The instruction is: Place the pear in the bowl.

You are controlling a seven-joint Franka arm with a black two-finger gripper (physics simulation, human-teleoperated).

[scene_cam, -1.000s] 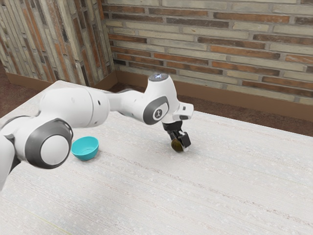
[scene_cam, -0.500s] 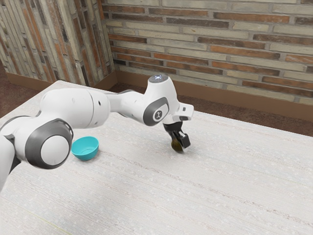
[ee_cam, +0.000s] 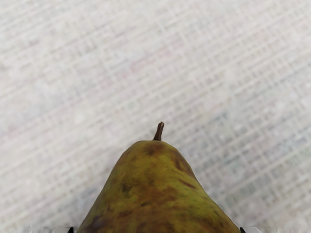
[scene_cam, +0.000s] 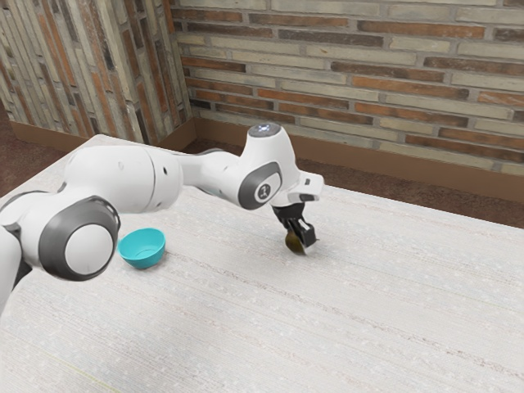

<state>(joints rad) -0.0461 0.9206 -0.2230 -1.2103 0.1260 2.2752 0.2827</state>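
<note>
In the exterior view my gripper [scene_cam: 300, 236] is low over the table, tilted, with its black fingers closed against opposite sides of the pear [scene_cam: 292, 241]. Part of the fruit is hidden behind a finger. The wrist view has the green-brown pear [ee_cam: 155, 189] large at the lower edge, its stem pointing away from the hand. Small bits of my gripper [ee_cam: 156, 230] show against both its flanks. A turquoise bowl [scene_cam: 142, 249] stands upright, well toward the exterior view's left from the gripper, and its visible inside holds nothing.
The pale, wood-grained table [scene_cam: 270, 327] extends around the bowl and gripper. My arm's large elbow joint [scene_cam: 86, 248] is close beside the bowl in the exterior view. Behind the table's far edge rises a brick wall [scene_cam: 352, 74].
Around the pear the fingers have drawn closer together. My hand and the pear have shifted very slightly toward the exterior view's left, and the elbow has moved a little the same way.
</note>
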